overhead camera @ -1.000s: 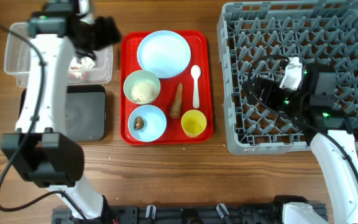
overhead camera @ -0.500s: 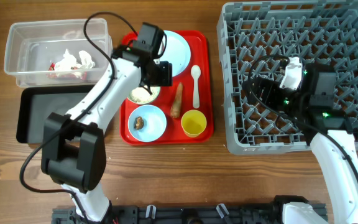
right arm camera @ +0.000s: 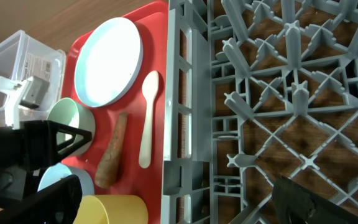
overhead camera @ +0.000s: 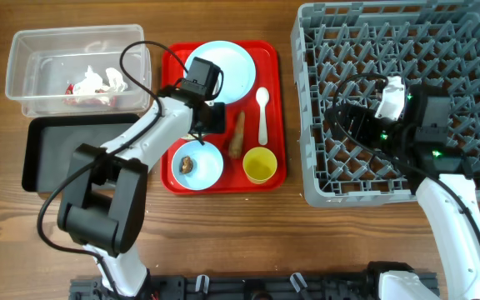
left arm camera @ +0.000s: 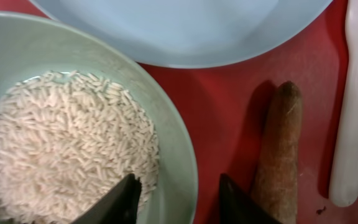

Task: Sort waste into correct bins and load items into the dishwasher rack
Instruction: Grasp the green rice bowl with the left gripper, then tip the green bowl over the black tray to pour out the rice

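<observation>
Wooden bench (overhead camera: 248, 242), red tray (overhead camera: 275, 125) on it — left fingers (left arm camera: 120, 199) spread astride the rice bowl (left arm camera: 179, 143) rim; right fingers (right arm camera: 303, 202) spread, empty, above the rack (right arm camera: 260, 93).

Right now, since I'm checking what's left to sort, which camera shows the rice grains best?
Left wrist: the rice grains lie close up, individually distinct. Overhead, the left arm mostly covers them; the right wrist view shows only their bowl.

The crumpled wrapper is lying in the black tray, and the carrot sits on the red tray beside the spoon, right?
Not quite. The overhead view shows the crumpled wrapper in the clear tub, not the black tray. The carrot piece does sit on the red tray beside the white spoon.
</observation>
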Controlling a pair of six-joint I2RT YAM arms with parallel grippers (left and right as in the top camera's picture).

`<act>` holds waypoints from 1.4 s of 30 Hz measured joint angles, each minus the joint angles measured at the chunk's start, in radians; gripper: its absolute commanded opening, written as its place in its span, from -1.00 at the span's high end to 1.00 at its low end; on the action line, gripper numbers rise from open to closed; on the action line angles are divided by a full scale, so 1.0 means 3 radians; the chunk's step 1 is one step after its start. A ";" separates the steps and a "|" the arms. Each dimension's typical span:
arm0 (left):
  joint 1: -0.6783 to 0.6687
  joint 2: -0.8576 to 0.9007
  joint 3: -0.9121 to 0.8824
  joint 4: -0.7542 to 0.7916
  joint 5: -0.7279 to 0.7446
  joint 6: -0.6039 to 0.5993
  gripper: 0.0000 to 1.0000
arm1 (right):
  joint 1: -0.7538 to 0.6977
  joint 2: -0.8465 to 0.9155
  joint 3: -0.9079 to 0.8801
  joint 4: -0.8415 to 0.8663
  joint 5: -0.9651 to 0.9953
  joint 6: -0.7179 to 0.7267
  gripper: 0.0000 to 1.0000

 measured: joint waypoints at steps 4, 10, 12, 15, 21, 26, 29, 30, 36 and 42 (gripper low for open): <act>-0.0046 0.0043 0.0000 0.0039 0.0000 0.0000 0.85 | 0.0000 0.0000 0.0000 0.0000 0.0000 0.0018 -0.99; -0.0047 0.0039 0.0020 0.0069 -0.0113 0.0034 0.92 | 0.0000 0.0013 0.0000 0.0000 0.0000 0.0051 -0.99; -0.0047 0.0032 0.0020 0.0046 -0.0117 0.0034 0.92 | 0.0000 0.0013 0.0000 0.0000 0.0000 0.0051 -1.00; -0.0028 -0.0061 0.0088 -0.0177 -0.0121 0.0034 0.92 | 0.0000 0.0013 0.0000 -0.0001 0.0000 0.0052 -0.99; 0.0175 -0.0421 0.0516 -0.0832 -0.0048 -0.0018 0.92 | 0.0000 0.0013 0.0000 0.0004 0.0000 0.0051 -0.99; 0.0548 -0.0810 0.0621 -0.1188 0.0149 -0.0065 0.92 | 0.0000 0.0013 0.0000 0.0009 0.0001 0.0051 -0.99; 0.0813 -0.0841 0.0627 -0.1472 0.0270 -0.0069 0.92 | 0.0000 0.0013 0.0000 0.0015 0.0001 0.0052 -1.00; 0.0905 -0.0839 0.0627 -0.1567 0.0310 -0.0070 0.92 | 0.0000 0.0013 0.0000 0.0015 0.0001 0.0052 -0.99; 0.1768 -0.0839 0.0627 -0.1946 0.0640 0.0079 0.92 | 0.0000 0.0019 0.0000 0.0038 0.0001 0.0065 -1.00; 0.2475 -0.0832 0.0486 -0.1812 0.1395 0.0598 0.92 | 0.0000 0.0019 0.0000 0.0042 0.0001 0.0079 -0.99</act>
